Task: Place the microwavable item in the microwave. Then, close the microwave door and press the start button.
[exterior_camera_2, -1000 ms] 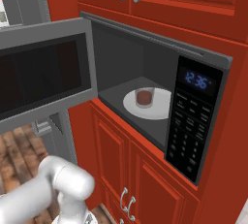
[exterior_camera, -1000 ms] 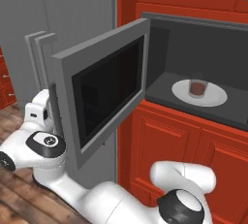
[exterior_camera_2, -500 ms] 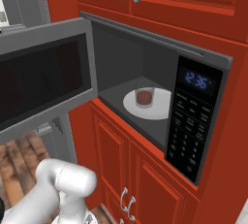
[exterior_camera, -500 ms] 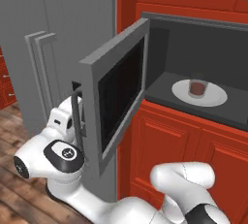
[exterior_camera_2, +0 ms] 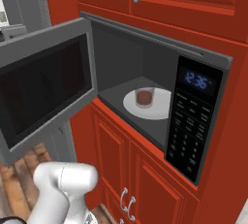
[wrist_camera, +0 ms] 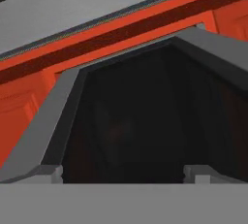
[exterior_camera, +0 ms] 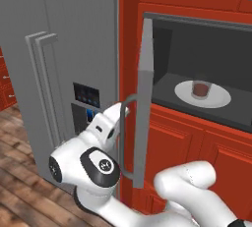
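Note:
The microwavable item (exterior_camera: 201, 89), a small reddish-brown cup, stands on the round white plate (exterior_camera: 219, 98) inside the microwave (exterior_camera: 197, 54). From the right I see the same item (exterior_camera_2: 144, 97) in the microwave (exterior_camera_2: 160, 48). The microwave door (exterior_camera: 142, 103) stands half open, edge-on from the left, with its curved handle (exterior_camera: 126, 137) on the outer side. My gripper (exterior_camera: 123, 112) is against that outer face beside the handle. In the hand view the door's dark glass (wrist_camera: 140, 121) is very close, and my gripper (wrist_camera: 123, 173) is open with nothing between its tips.
The tall grey fridge (exterior_camera: 64, 73) rises just left of the arm. Red cabinets (exterior_camera_2: 145, 179) sit under the microwave and more (exterior_camera_2: 160, 0) above it. The control panel (exterior_camera_2: 191, 121) with its blue clock is on the microwave's right side. Below lies wood floor (exterior_camera: 19, 172).
The microwave door has swung from wide open towards the microwave. My arm has moved right and up with it, staying behind its outer face. The cup has not moved.

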